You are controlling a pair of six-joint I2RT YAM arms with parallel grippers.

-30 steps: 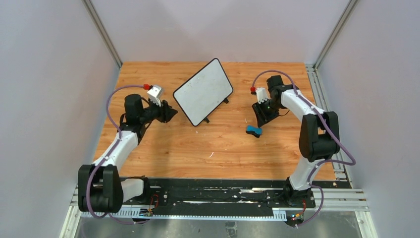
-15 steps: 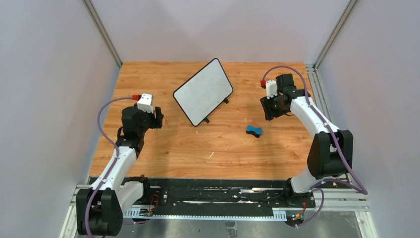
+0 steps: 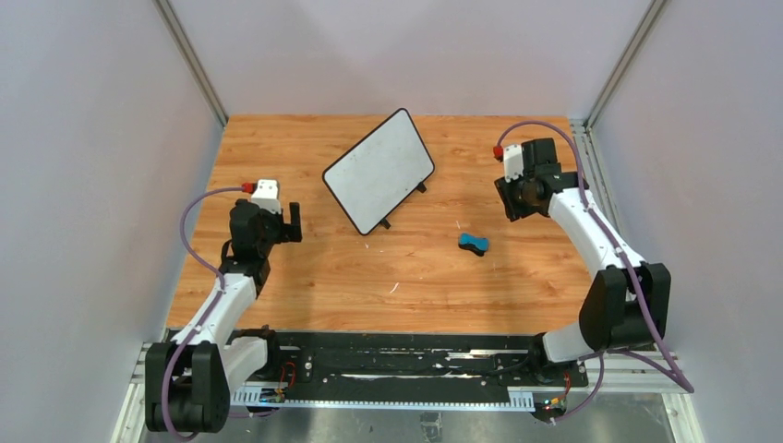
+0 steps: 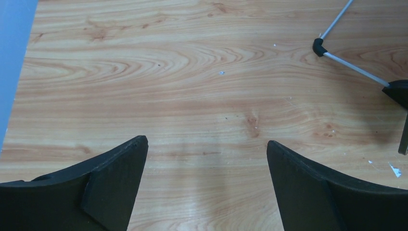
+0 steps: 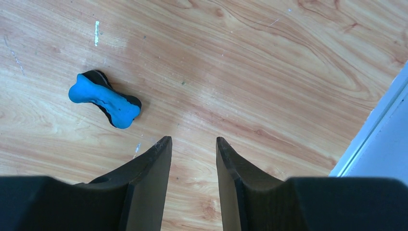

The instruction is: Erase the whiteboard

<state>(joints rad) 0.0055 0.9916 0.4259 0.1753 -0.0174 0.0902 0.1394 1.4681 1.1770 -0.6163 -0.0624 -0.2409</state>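
Observation:
The whiteboard [image 3: 379, 172] stands tilted at the middle back of the wooden table, its white face blank. Its thin metal stand leg [image 4: 353, 67] and a black foot [image 4: 317, 46] show at the right of the left wrist view. A blue bone-shaped eraser [image 3: 473, 243] [image 5: 105, 99] lies flat on the wood, right of centre. My left gripper [image 3: 294, 221] [image 4: 207, 142] hovers left of the board, open wide over bare wood. Right of the board and beyond the eraser, my right gripper [image 3: 510, 203] [image 5: 192, 140] is open by a narrow gap with nothing in it.
Grey walls and aluminium posts close in the table on three sides. A metal rail [image 3: 591, 175] [image 5: 380, 120] runs along the table's right edge, close to my right gripper. The wall [image 4: 12, 57] lies just left of my left gripper.
Both arms have drawn back from the middle toward their own sides. The left jaws have spread wide. The right jaws have narrowed and moved away from the eraser, which has stayed put.

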